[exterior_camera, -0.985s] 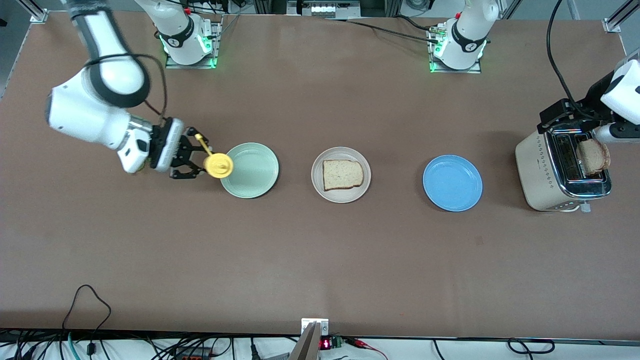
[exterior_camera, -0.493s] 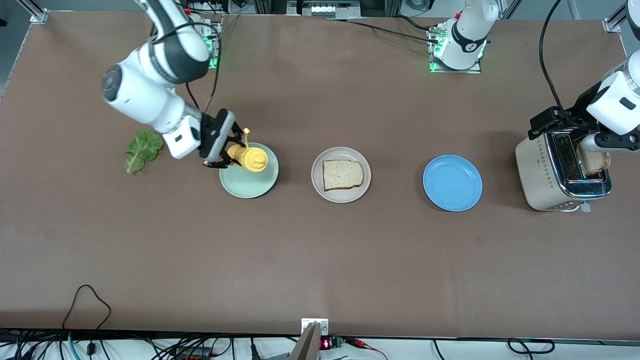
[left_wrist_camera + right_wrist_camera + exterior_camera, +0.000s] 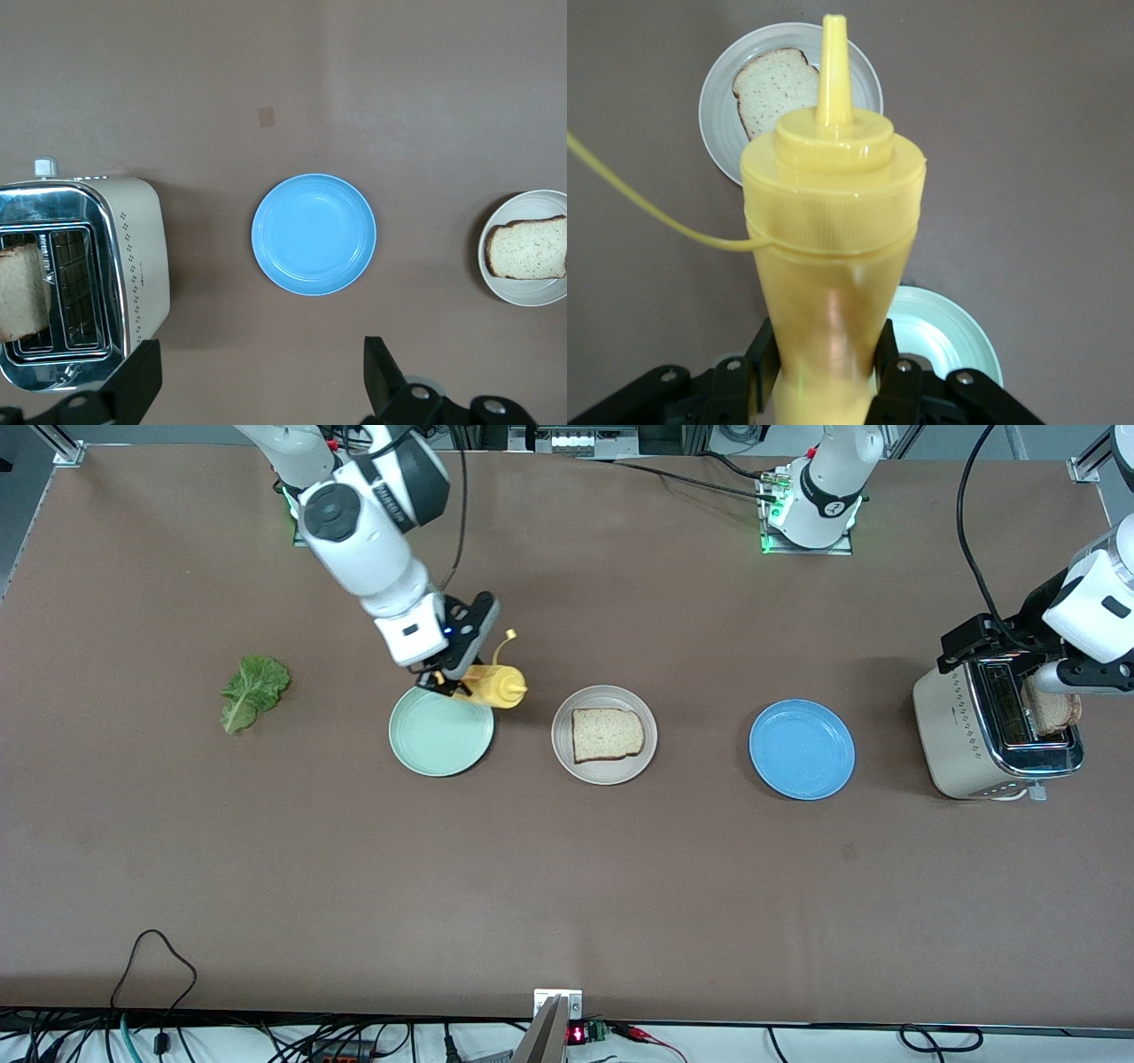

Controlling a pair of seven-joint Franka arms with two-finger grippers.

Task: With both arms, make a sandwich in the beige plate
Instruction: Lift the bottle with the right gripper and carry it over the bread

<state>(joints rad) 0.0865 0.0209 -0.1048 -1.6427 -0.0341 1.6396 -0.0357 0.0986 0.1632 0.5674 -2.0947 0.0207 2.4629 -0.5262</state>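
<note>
The beige plate [image 3: 604,776] sits mid-table with one bread slice [image 3: 608,734] lying on it. My right gripper [image 3: 452,682] is shut on a yellow squeeze bottle [image 3: 498,685], tilted over the gap between the mint-green plate [image 3: 440,735] and the beige plate. In the right wrist view the bottle [image 3: 831,221] points its nozzle toward the bread [image 3: 775,93]. A second bread slice [image 3: 1052,707] stands in the toaster [image 3: 974,735]. My left gripper [image 3: 257,382] hangs open over the table beside the toaster [image 3: 133,266]. A lettuce leaf [image 3: 254,691] lies toward the right arm's end.
A bright blue plate [image 3: 802,749] lies between the beige plate and the toaster. The bottle's cap strap [image 3: 505,642] sticks up. Cables run along the table edge nearest the front camera.
My right arm carried the yellow bottle from beside the lettuce, past the mint-green plate, toward the beige plate, uncovering the leaf. The left arm shifted slightly by the toaster.
</note>
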